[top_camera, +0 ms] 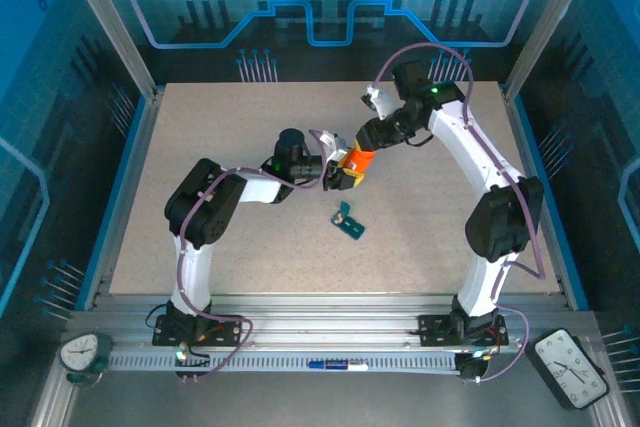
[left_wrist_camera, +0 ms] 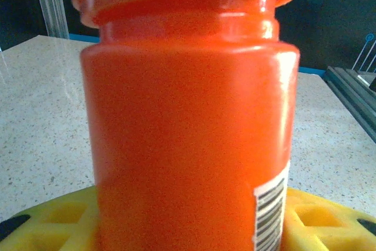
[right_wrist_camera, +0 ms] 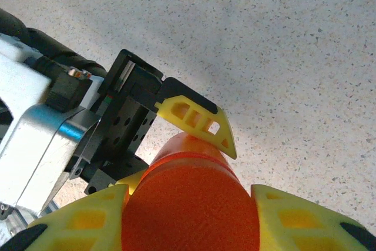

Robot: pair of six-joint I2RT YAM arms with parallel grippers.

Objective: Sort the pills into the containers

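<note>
1. The left arm reaches from its base at 7 o'clock on the table (top_camera: 200, 147) toward the centre, its forearm lying low over the surface.
2. The left gripper (top_camera: 345, 180) sits just left of centre and pinches the bottle (top_camera: 358, 160) low on its body. In the left wrist view its yellow fingers (left_wrist_camera: 59, 218) press against both sides of the bottle (left_wrist_camera: 188, 133), which stands upright there, with a barcode label at 5 o'clock on its wall.
3. The box (top_camera: 349, 221), dark teal, lies flat on the table at 6 o'clock from the bottle. It is near the bottle but apart from it and touches neither gripper. One end may have a lid flap raised, but it is too small to be sure.
4. The bottle is held off the table between the two grippers. In the top view it is tilted, its upper end pointing to 1 o'clock.
5. The right gripper (top_camera: 366, 147) comes in from 1 o'clock and is clamped on the bottle's upper end. In the right wrist view its yellow fingers (right_wrist_camera: 88, 224) hug the orange top (right_wrist_camera: 188, 204) on both sides. One left finger (right_wrist_camera: 197, 120) shows at 12 o'clock from that top, lying against the bottle.
6. The right arm arches from its base at 5 o'clock up and over to the centre.
</note>
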